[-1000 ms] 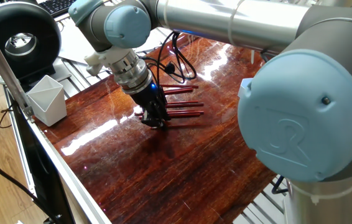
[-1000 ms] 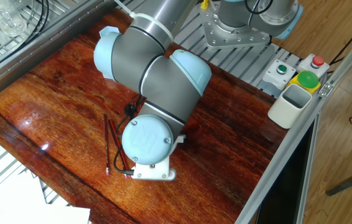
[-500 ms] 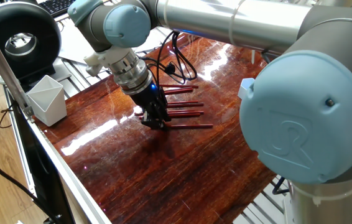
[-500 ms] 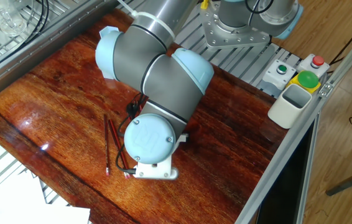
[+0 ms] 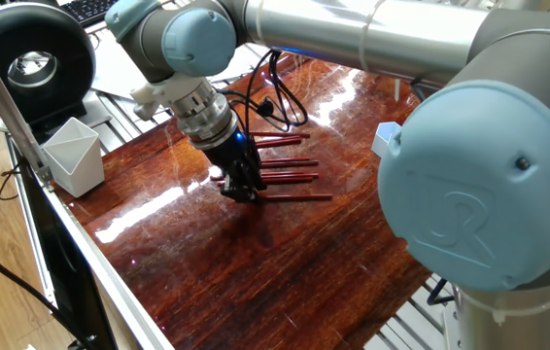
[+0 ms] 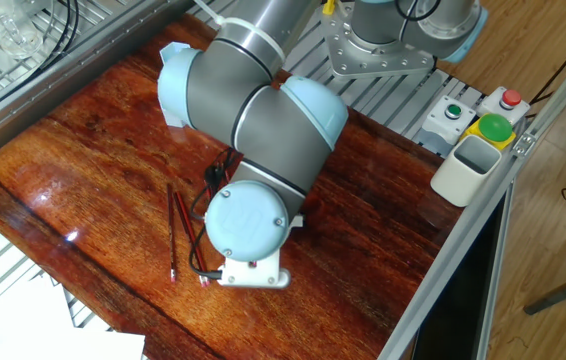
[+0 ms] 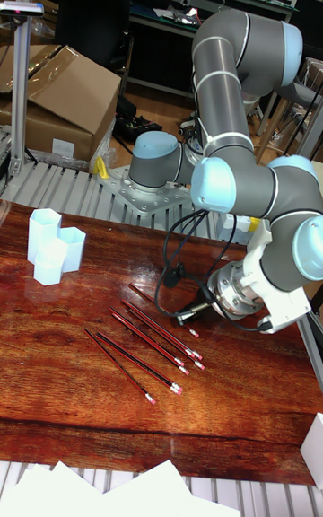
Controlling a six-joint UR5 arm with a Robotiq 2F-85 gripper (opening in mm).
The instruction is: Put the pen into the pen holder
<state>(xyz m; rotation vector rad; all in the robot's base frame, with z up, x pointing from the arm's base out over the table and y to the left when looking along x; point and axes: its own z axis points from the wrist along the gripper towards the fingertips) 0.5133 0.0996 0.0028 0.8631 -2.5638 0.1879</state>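
Table left half open (pen holder near edge).

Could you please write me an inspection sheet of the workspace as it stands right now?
Surface: glossy dark red-brown wooden table, with glare patches.
Job's things: several red pens lie roughly parallel, flat on the table; the light blue pen holder stands upright at the far corner, apart from them; no pen seen in it.
Clutter: a pale angular cup sits at the table edge.
Grippers: the gripper is low at one end of the pens; whether it grips one cannot be told.
Cables: black cables loop from the wrist across the table.
Surroundings: button box, cardboard box, white paper sheets.
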